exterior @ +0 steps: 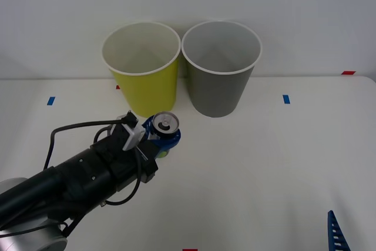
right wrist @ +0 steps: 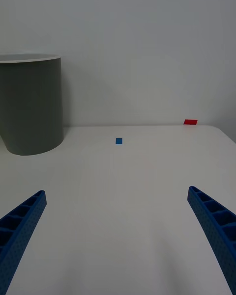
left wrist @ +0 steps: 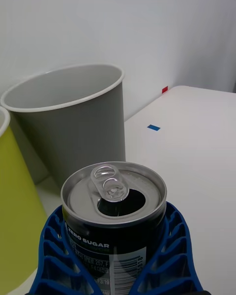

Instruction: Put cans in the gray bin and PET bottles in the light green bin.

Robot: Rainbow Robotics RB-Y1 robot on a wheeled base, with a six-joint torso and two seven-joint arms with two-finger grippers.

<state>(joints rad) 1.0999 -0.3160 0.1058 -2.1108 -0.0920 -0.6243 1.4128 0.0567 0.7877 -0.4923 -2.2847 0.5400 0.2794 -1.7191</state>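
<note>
White desk (exterior: 252, 163) against a white wall. Front view: left tool (exterior: 160, 135) clenched around upright can (exterior: 165, 124), just before light green bin (exterior: 143, 69); gray bin (exterior: 220, 69) beside it. Right wrist view: right tool (right wrist: 118, 236) spread wide over bare desk. Left wrist view: can top opened.

The can (left wrist: 114, 216) carries the only readable print: white capitals "ZERO SUGAR" on its dark side, just under the silver rim. Below that runs a line of small white characters too fine to read, and a white panel with a barcode beside it whose digits can only partly be made out. The coloured tape marks on the table (exterior: 264, 163) bear no writing.
</note>
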